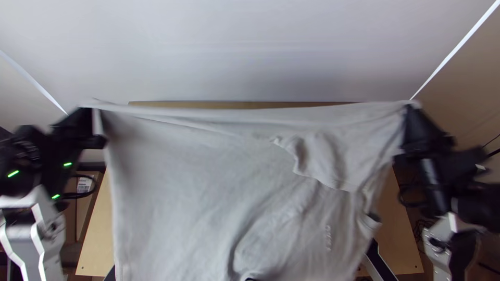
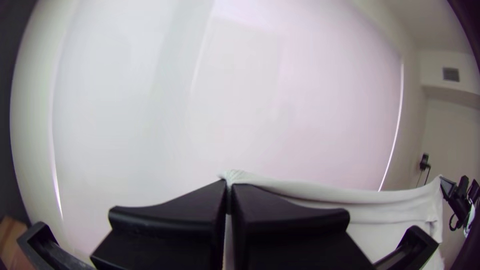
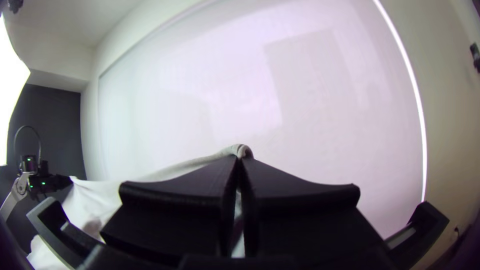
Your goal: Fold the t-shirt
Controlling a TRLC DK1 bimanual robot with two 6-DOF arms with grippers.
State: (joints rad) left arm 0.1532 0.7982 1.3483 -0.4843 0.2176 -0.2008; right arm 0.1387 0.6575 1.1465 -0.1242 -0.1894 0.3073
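In the top view, the light grey t-shirt [image 1: 187, 177] hangs stretched between both raised grippers, its upper edge nearly straight. My left gripper [image 1: 94, 112] holds one upper corner and my right gripper [image 1: 411, 106] the other. A bunched flap of cloth lies over the shirt's front toward the right. The lower part runs out at the near edge of the view. The left wrist view has the left gripper [image 2: 229, 187] shut on a pinch of the t-shirt [image 2: 320, 192]. Likewise, the right gripper [image 3: 239, 160] is shut on the t-shirt [image 3: 190, 165] in the right wrist view.
Behind and beneath the cloth is the wooden table [image 1: 94, 250], visible at its left, right and far edges. A box with a label [image 1: 86, 184] stands beyond its left side. Cables hang near both arms, and a pale wall rises behind.
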